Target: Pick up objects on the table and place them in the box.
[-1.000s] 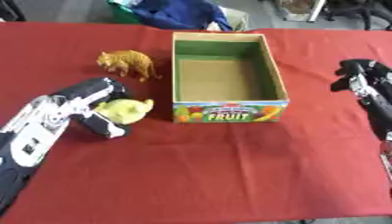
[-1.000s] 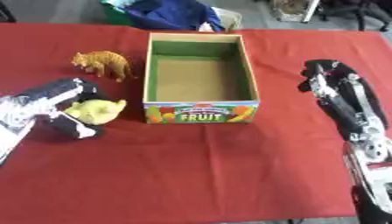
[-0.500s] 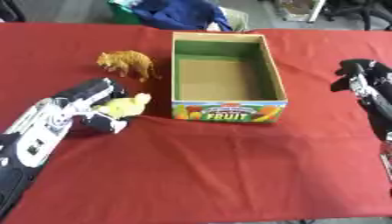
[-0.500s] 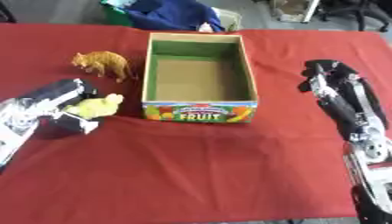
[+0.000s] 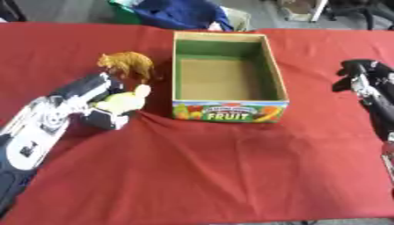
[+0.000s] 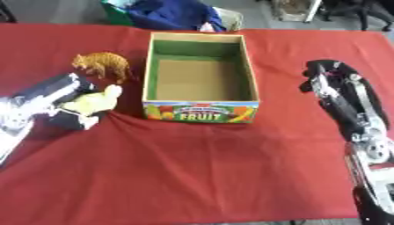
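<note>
Holding a small pale-yellow toy figure (image 5: 123,101) in curled fingers, the left hand (image 5: 91,102) sits just left of the open cardboard fruit box (image 5: 228,110). The toy looks light and rigid; gripping its body suits. A brown animal figurine (image 5: 127,64) stands just beyond the hand on the red tabletop (image 5: 200,167).

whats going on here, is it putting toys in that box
Yes, it looks that way. The robot's left hand is closed around a yellow toy just left of the open fruit box, which holds nothing so far. A brown animal figure stands on the red table beside it, untouched. The right hand idles right of the box.
</note>
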`<action>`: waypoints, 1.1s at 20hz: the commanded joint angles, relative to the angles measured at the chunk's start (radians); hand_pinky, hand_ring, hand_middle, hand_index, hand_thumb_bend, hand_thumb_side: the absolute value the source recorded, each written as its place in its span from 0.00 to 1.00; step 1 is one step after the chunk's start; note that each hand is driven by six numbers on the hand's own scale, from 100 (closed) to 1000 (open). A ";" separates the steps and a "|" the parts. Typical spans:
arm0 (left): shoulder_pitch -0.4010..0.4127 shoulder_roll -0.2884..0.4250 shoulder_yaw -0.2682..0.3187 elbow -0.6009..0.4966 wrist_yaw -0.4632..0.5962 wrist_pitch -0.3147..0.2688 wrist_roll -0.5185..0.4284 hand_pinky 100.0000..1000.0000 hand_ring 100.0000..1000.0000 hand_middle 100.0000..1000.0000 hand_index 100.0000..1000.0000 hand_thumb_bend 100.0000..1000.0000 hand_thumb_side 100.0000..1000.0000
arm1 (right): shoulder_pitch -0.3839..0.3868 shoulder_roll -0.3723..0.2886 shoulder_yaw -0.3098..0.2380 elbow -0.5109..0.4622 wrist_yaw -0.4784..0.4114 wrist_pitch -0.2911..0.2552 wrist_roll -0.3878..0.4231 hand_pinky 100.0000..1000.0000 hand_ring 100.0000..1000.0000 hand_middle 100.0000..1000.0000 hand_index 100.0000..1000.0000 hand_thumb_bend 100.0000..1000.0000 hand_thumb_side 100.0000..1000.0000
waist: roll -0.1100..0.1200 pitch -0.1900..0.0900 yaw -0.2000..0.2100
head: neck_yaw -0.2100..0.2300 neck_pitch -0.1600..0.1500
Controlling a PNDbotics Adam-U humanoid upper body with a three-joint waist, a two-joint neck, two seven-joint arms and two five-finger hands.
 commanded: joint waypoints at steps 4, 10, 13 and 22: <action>-0.009 0.039 0.025 -0.060 0.041 0.011 -0.037 0.55 0.41 0.36 0.55 0.00 0.10 | -0.008 -0.014 -0.009 -0.009 0.002 -0.001 0.002 0.53 0.48 0.53 0.67 0.00 0.45 | 0.003 -0.017 0.000 | -0.004 0.001; -0.004 0.053 0.043 -0.112 0.072 0.026 -0.032 0.55 0.41 0.35 0.54 0.00 0.17 | -0.007 -0.015 -0.009 -0.009 0.003 -0.001 0.001 0.53 0.48 0.53 0.67 0.00 0.45 | 0.004 -0.016 -0.001 | -0.005 0.002; -0.002 0.060 0.051 -0.136 0.087 0.027 -0.037 0.55 0.41 0.36 0.55 0.07 0.21 | -0.007 -0.015 -0.009 -0.009 0.003 -0.001 0.001 0.53 0.48 0.53 0.67 0.00 0.45 | 0.005 -0.016 -0.001 | -0.006 0.002; 0.001 0.077 0.064 -0.180 0.116 0.019 -0.059 0.55 0.41 0.36 0.55 0.47 0.37 | -0.006 -0.015 -0.010 -0.008 0.004 0.000 0.001 0.53 0.48 0.53 0.67 0.00 0.45 | 0.005 -0.017 -0.002 | -0.009 0.003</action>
